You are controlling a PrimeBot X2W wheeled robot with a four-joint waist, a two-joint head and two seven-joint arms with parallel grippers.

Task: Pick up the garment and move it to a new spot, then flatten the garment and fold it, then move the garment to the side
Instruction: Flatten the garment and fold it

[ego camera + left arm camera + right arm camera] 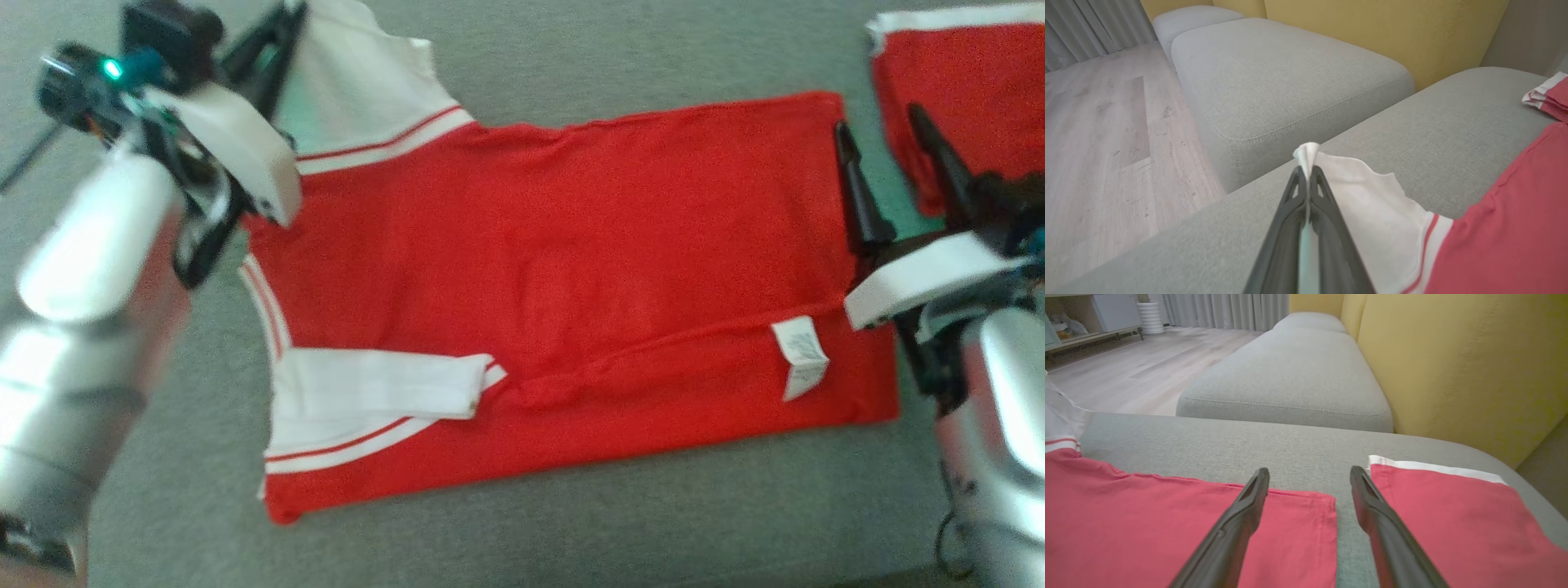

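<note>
The garment point(555, 245), a red shirt with white striped sleeves, lies spread on a grey sofa cushion point(571, 65). Its near sleeve is folded in over the body, and a white label shows near the hem. My left gripper point(292, 12) is at the far left, shut on the tip of the white far sleeve point(1372, 196), which bunches between the fingertips of the left gripper point(1306, 169). My right gripper point(878, 121) stands open over the far hem corner. In the right wrist view the right gripper point(1309, 473) straddles that corner of the garment point(1147, 510), holding nothing.
A second red garment point(963, 82), folded with a white edge, lies just right of the right gripper point(1445, 506). A neighbouring grey cushion point(1290, 81) lies beyond a gap. A yellow backrest point(1453, 355) rises behind. Wooden floor point(1094, 143) lies past the cushion's left edge.
</note>
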